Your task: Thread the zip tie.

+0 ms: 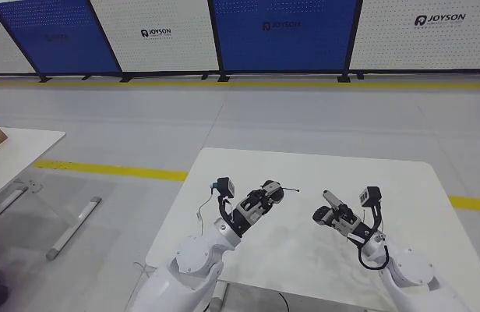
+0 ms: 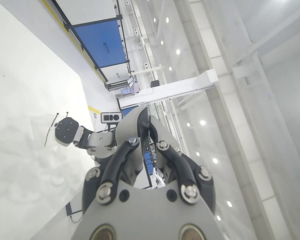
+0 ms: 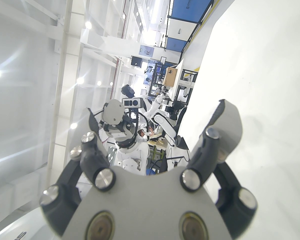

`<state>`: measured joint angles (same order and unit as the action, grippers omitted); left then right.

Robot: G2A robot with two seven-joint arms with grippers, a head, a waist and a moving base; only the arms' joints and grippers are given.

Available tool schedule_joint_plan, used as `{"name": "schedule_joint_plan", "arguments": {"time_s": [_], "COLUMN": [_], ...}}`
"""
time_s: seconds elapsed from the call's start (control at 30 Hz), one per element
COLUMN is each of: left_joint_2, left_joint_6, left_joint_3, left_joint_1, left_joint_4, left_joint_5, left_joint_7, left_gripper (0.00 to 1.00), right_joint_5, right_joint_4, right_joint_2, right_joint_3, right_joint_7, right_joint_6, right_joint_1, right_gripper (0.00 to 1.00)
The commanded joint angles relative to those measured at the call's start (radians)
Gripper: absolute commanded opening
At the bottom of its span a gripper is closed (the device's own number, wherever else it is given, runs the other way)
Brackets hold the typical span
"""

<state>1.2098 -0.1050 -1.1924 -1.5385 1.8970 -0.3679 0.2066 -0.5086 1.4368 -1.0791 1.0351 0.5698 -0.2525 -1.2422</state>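
A zip tie [image 1: 289, 188] pinched in the left gripper [image 1: 270, 193] over the table [image 1: 224, 168]; the right gripper [image 1: 327, 198] hangs open.
Top view: the zip tie's free end juts out above the table's middle, short of the right gripper. Left wrist view: jaws closed tight on the thin black strip. Right wrist view: fingers spread wide, empty. It looks light, springy and slick, so grip near the tip. The panels [image 1: 285, 35] beyond the table carry logos.

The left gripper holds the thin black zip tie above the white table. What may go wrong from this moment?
1. The thin black zip tie juts unsupported from the shut left gripper, so its tip may sway and miss.
2. The open right gripper stands apart from it; a hasty closing could bend it or knock it onto the white table.
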Motion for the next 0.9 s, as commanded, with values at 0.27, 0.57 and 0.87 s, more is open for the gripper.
{"name": "schedule_joint_plan", "arguments": {"time_s": [0.27,0.57,0.87], "left_joint_2": [-0.003,-0.013,-0.015], "left_joint_6": [-0.054,-0.062,-0.100], "left_joint_3": [-0.055,-0.146,-0.187], "left_joint_1": [-0.024,-0.095,-0.130], "left_joint_4": [0.092,0.231,0.279], "left_joint_5": [-0.012,-0.050,-0.116], "left_joint_7": [-0.031,0.005,0.036], "left_gripper": [0.00,0.00,0.00], "right_joint_5": [0.000,0.000,0.000], "right_joint_4": [0.000,0.000,0.000], "right_joint_2": [0.000,0.000,0.000], "right_joint_3": [0.000,0.000,0.000], "right_joint_7": [0.000,0.000,0.000], "right_joint_6": [0.000,0.000,0.000], "right_joint_1": [0.000,0.000,0.000], "right_gripper": [1.00,1.00,1.00]}}
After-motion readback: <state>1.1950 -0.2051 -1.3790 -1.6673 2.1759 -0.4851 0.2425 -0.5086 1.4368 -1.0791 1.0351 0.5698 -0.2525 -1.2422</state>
